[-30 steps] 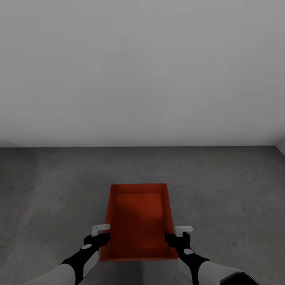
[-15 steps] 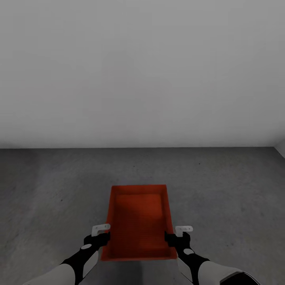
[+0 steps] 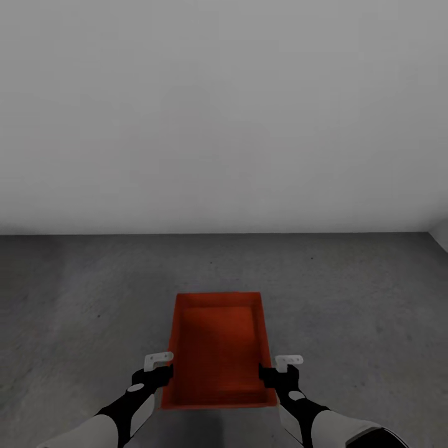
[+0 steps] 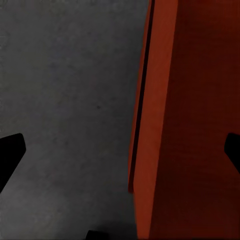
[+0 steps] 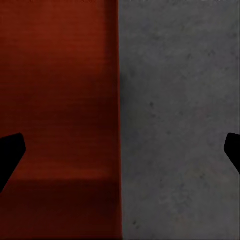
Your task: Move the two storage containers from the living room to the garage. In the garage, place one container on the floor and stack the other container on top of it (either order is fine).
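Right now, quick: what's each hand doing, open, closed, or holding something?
Left hand: open, straddling the storage container's left wall, not gripping.
Right hand: open, straddling the container's right wall, not gripping.

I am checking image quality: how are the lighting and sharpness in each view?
Head view: soft, even light, no glare; the storage container is sharp, with a faint shadow on the concrete floor. Left wrist view: the container wall is slightly soft, dark at its inside. Right wrist view: the floor mottling is blurry.
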Controlling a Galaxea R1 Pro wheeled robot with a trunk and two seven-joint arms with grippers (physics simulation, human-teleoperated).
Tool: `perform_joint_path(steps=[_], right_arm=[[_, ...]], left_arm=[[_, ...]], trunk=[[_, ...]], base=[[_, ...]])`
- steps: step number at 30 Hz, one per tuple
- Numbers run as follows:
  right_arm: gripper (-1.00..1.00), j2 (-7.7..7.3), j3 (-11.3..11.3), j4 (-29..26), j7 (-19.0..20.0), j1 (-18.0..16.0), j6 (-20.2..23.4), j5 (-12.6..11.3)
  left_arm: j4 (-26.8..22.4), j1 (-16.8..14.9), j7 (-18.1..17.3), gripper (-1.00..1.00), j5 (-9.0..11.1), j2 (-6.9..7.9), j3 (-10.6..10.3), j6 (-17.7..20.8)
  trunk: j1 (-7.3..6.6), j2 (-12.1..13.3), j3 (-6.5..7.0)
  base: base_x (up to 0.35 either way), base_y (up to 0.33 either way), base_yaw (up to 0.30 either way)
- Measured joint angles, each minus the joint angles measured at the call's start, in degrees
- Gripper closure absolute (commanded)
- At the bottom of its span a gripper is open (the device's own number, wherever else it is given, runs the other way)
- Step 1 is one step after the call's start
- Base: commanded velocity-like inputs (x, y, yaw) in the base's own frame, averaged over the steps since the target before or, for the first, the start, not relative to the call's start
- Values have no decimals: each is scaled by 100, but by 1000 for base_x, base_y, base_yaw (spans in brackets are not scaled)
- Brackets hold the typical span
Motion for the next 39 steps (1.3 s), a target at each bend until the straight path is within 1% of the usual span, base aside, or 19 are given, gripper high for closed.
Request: perform_joint_path(steps=[39], right_arm=[[-100,-9,-9,0,0,1,0,-8]], left_arm=[[0,-1,-9,-100,1,9,0,0]], trunk=[[-857,1565,701]], base=[[0,0,0]])
